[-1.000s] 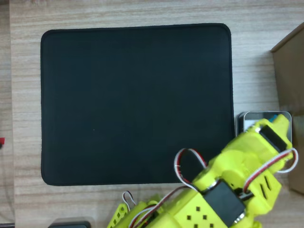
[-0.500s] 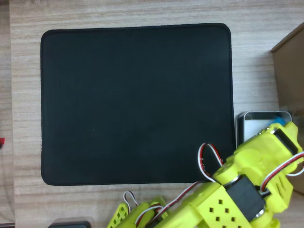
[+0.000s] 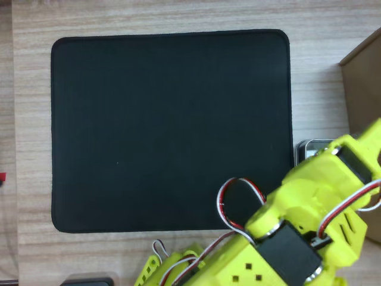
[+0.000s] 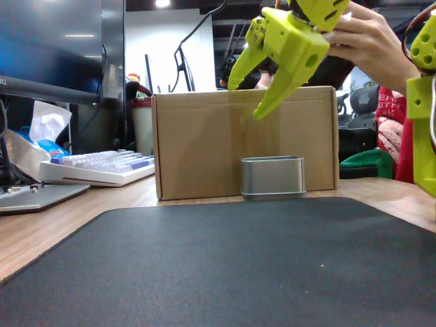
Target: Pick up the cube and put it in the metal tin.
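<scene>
Gripper (image 4: 248,99) high above tin (image 4: 272,177) in fixed view, jaws spread, nothing between them that I can see. In overhead view arm (image 3: 315,220) covers most of tin (image 3: 306,149), at mat's (image 3: 166,125) right edge, brown box (image 3: 363,89) just past it. Cube not visible from here; judge it already inside tin, can't confirm. My plan: lift straight up, jaws apart, clear of tin wall, then swing back toward base so overhead view can confirm.
</scene>
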`<state>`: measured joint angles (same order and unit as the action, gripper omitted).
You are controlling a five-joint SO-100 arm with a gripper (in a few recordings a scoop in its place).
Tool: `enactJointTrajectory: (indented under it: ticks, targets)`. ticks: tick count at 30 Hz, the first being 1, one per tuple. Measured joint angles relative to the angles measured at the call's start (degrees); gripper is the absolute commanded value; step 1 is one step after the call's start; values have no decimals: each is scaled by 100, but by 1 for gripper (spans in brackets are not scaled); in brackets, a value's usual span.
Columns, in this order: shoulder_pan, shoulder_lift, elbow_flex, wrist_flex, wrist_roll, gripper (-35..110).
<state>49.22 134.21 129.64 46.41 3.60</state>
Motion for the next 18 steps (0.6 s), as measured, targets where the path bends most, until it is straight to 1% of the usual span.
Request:
enactJointTrajectory:
  ticks: [2,4,5,13,14,18]
  targets:
    - [-79,211,-105,141,0,22]
    - [-185,475,-290,149,79,22]
    - [-334,615,-334,149,185,17]
    - [-1362,1652,-264,246,712,16]
    - [-1485,1758,-176,229,791,11]
    - [-1978,2373,220,220,896,7]
